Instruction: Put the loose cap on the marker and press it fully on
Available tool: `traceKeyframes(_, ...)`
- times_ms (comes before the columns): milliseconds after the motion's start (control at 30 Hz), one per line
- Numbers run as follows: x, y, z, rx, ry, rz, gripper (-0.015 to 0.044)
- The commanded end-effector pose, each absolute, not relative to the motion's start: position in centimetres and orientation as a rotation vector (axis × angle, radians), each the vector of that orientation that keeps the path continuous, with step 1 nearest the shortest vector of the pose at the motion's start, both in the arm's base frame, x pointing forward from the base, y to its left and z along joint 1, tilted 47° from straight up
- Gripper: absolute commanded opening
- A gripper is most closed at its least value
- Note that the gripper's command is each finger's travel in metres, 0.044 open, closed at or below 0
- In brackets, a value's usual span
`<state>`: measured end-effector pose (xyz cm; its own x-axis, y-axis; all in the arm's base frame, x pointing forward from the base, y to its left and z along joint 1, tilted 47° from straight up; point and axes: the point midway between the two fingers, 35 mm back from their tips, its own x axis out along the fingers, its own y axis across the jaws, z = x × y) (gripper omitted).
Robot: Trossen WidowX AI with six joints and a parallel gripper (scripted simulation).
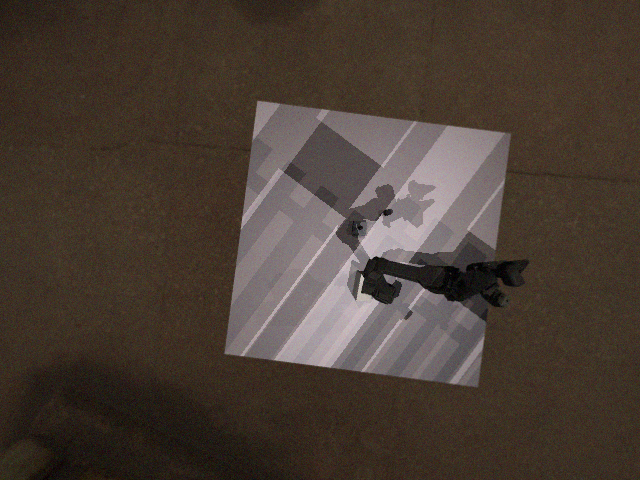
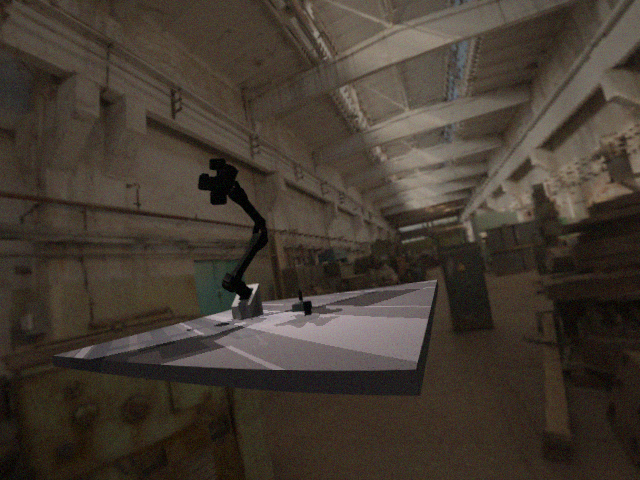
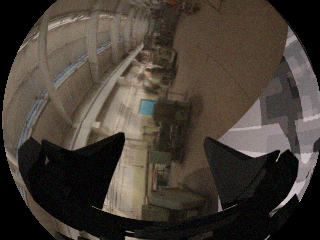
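Striped grey table (image 1: 289,310), holder block (image 1: 356,227), cap (image 1: 387,211)

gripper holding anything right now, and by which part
Nothing is held. The gripper is open and raised high; the cap stands loose on the table.

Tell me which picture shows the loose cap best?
The exterior view: the cap stands apart as a dark stub on the table. From the top it is only a tiny dot. The wrist view misses it entirely.
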<state>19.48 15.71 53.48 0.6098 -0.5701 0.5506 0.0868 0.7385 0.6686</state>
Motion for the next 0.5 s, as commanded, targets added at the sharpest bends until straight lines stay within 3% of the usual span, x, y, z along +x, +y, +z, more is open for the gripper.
traceKeyframes(0,19.4,15.6,53.6,0.646,-0.839,-0.409,0.0374)
traceKeyframes(167,15.2,12.9,55.9,0.758,-0.897,-0.368,0.0245)
traceKeyframes(467,8.2,0.7,58.5,1.142,-0.960,-0.356,0.0245)
